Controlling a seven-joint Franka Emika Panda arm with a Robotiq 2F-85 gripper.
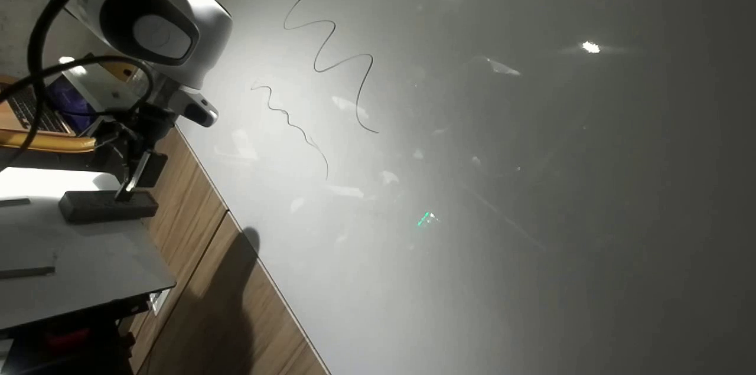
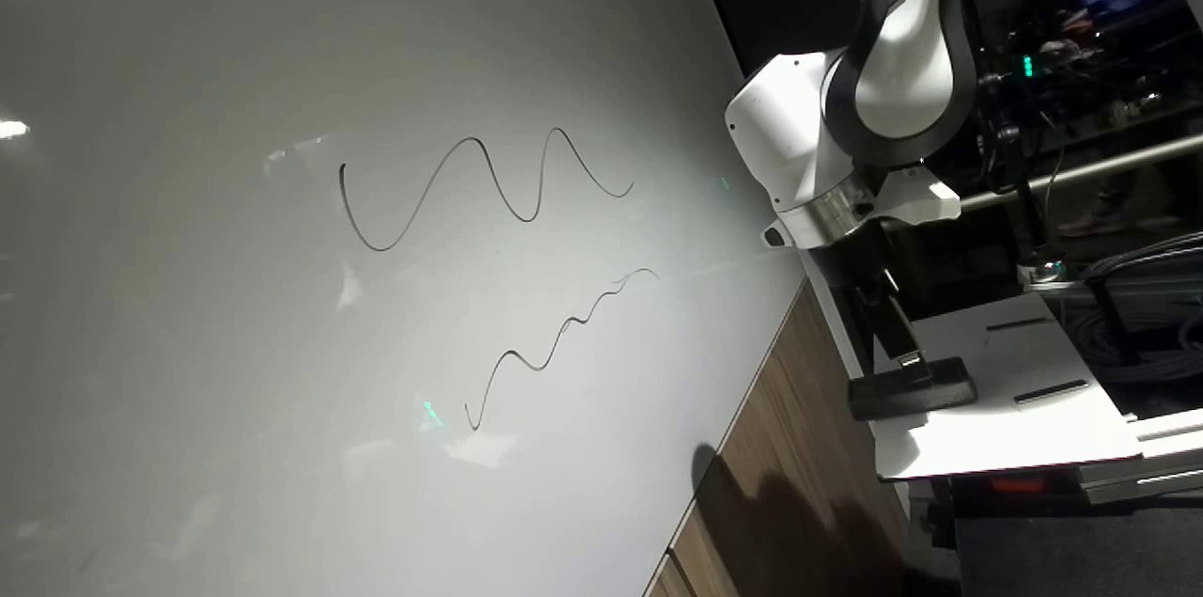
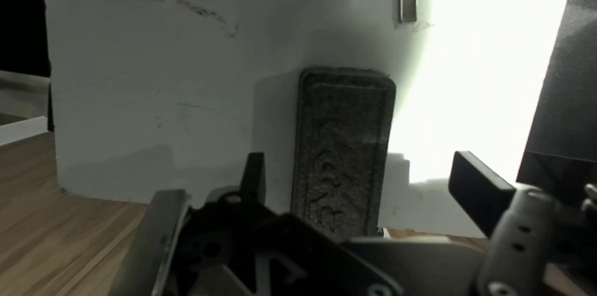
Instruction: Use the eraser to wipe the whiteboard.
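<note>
Farthest left in an exterior view is the whiteboard [image 2: 376,343], a big glossy grey sheet bearing a thin dark upper line [image 2: 470,138] in broad waves and a lower line [image 2: 539,369], tighter and wobblier. Next stands a wooden panel [image 2: 799,418] with a shadow [image 2: 771,531] across it, then the table [image 2: 1015,437]. The eraser [image 2: 874,398] lies at the table's left edge — the edge facing the panel — well apart from the whiteboard. The arm [image 2: 902,99] hangs over the upper left corner. Farther right, two dark strips [image 2: 1051,392] run in from the table's right edge; its bottom edge is glaringly bright.

In the wrist view the gripper [image 3: 361,168] has its fingers [image 3: 480,193] spread wide, one to the left of the eraser and one to the right, with table surface showing in both gaps; the eraser's lower end, by the table edge at the bottom of that view, is hidden behind the gripper.
</note>
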